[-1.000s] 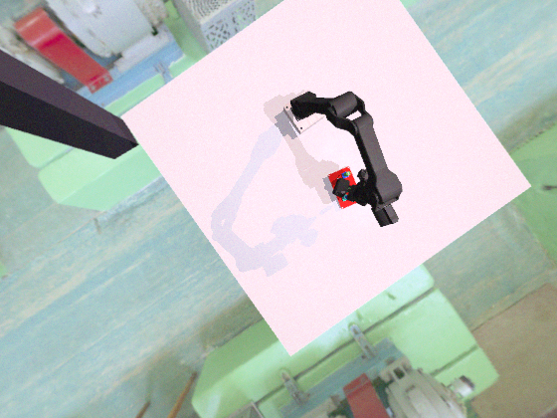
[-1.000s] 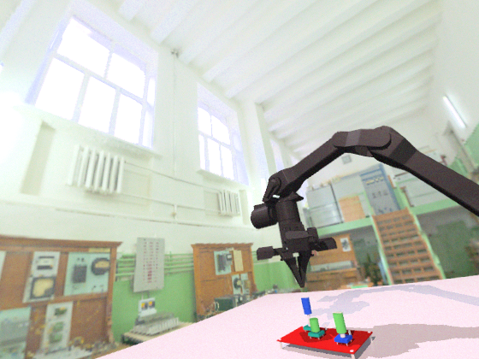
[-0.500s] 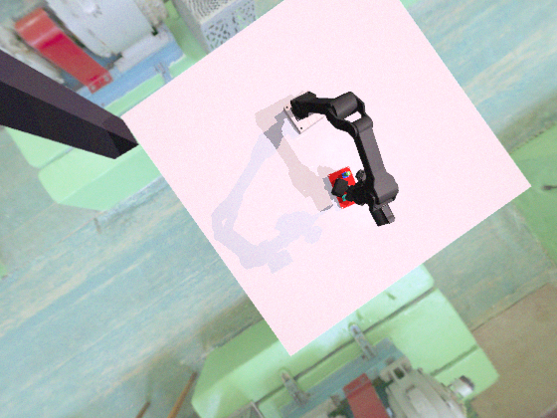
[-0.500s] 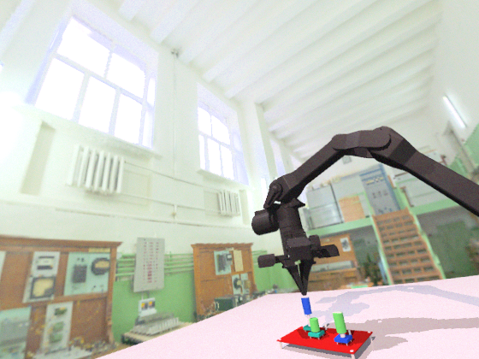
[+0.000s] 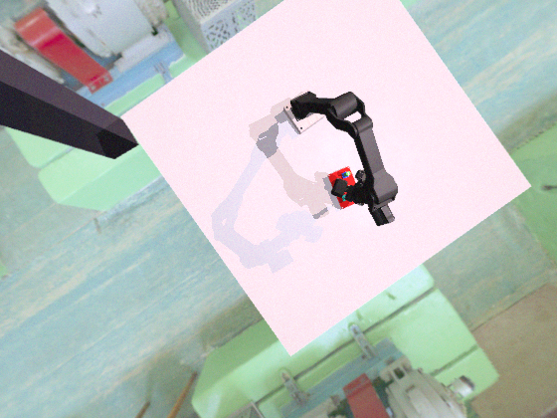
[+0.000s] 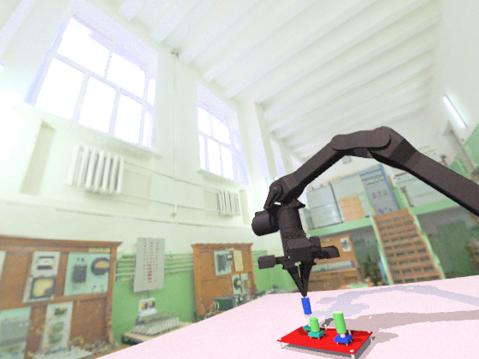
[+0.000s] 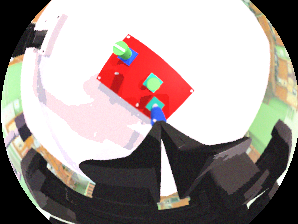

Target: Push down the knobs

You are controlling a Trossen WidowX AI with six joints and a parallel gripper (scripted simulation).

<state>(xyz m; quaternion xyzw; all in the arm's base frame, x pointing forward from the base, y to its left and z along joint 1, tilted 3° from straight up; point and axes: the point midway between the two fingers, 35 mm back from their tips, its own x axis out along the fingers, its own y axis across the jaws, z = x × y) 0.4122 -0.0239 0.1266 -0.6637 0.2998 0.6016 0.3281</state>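
The red circuit board [image 5: 335, 176] [image 6: 295, 338] [image 7: 175, 90] stands on short legs. A blue knob [image 6: 305, 305] [image 7: 157, 116] stands high on its pale shaft, with a gap above its teal potentiometer [image 6: 307, 328] [image 7: 154, 103]. A tall green knob [image 6: 339, 322] [image 7: 121, 48] has a bit of pale shaft showing above its blue potentiometer [image 6: 343, 339] [image 7: 131, 57]. A shorter green knob [image 6: 314, 324] [image 7: 153, 83] sits low on another teal potentiometer [image 6: 316, 335]. My gripper [image 6: 304, 296] [image 7: 160, 124] is shut and empty, its tips at the blue knob's top; contact is hard to tell.
The pale table [image 5: 239, 149] [image 6: 205, 342] extends around the board. The arm's base plate [image 5: 308, 124] is on the table, up and left of the board in the top view. The shorter green knob stands close beside the blue one. Arm shadows fall across the table.
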